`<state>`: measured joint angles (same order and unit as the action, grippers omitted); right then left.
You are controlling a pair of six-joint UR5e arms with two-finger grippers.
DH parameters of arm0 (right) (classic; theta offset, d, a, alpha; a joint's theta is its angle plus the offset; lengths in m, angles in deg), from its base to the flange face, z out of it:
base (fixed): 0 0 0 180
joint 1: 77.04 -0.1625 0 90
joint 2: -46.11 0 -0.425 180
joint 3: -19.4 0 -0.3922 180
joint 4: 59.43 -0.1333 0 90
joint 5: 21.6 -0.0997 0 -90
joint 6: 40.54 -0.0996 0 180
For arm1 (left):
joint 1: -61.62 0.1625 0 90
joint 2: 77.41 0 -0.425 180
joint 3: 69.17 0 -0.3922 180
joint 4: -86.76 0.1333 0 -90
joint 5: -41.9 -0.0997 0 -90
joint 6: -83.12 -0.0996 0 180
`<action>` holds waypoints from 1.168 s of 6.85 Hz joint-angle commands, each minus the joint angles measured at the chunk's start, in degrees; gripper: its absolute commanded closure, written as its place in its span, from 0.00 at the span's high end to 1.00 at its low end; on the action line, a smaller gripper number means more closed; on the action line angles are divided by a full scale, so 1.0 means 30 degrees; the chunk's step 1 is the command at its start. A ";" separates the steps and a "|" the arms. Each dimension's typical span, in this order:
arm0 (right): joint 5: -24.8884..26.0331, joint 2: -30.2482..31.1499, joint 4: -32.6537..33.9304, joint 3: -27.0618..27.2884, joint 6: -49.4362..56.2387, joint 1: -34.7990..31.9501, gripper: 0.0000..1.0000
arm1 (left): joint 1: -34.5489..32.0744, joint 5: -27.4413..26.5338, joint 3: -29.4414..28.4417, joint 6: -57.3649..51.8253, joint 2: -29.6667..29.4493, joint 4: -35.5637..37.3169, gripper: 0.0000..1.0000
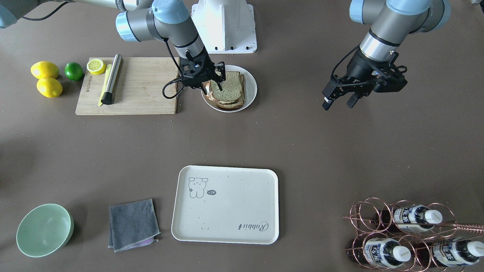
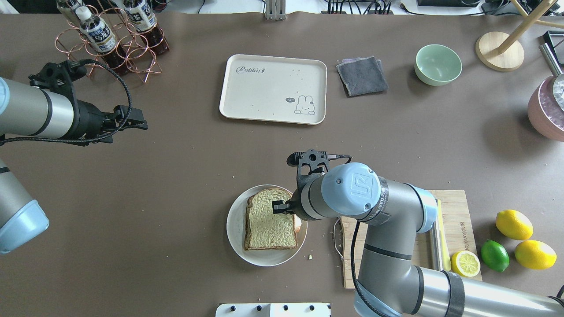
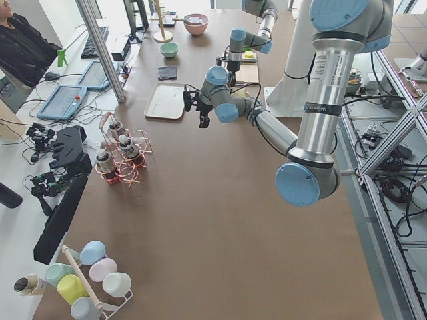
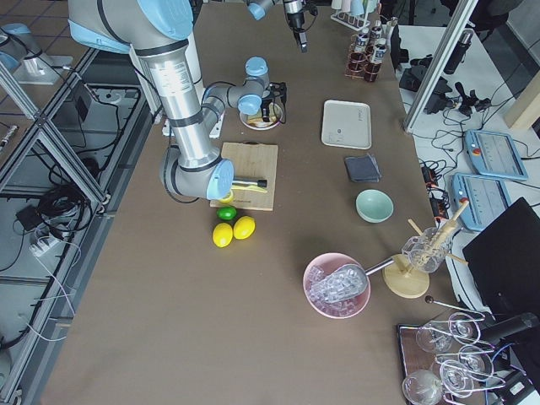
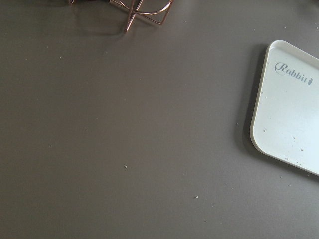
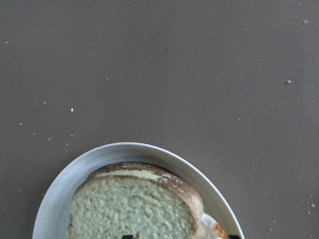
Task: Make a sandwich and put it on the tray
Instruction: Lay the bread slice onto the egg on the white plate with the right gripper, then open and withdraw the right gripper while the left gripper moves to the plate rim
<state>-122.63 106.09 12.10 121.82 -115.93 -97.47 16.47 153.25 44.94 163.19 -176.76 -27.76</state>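
Note:
The sandwich stack, two bread slices (image 1: 227,90) with brown crusts, lies on a round white plate (image 1: 251,88). A bit of fried egg (image 6: 214,230) with orange yolk peeks out at the stack's side. My right gripper (image 1: 213,81) is down at the plate, open, with one finger (image 2: 279,206) over the top slice (image 2: 269,220) and the other beyond the stack's edge. The cream tray (image 1: 227,204) with bear drawing and "Rabbit" script lies empty across the table. My left gripper (image 1: 339,102) hovers open and empty above bare table, far from the plate.
A wooden cutting board (image 1: 140,87) with a half lemon (image 1: 96,66) and a steel tool (image 1: 112,78) lies beside the plate. Lemons (image 1: 44,70) and a lime (image 1: 73,71) lie beyond it. A grey cloth (image 1: 133,223), a green bowl (image 1: 44,229) and a copper bottle rack (image 1: 408,234) flank the tray.

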 commanded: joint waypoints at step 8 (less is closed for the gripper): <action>-0.5835 0.2823 -0.0024 0.1662 0.2331 -0.6659 0.99 | 0.9911 -0.8924 -0.0067 0.5330 -0.1601 0.0086 0.97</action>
<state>-137.06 113.31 12.11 126.69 -111.44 -114.40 42.11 130.18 44.88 178.13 -181.33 -27.51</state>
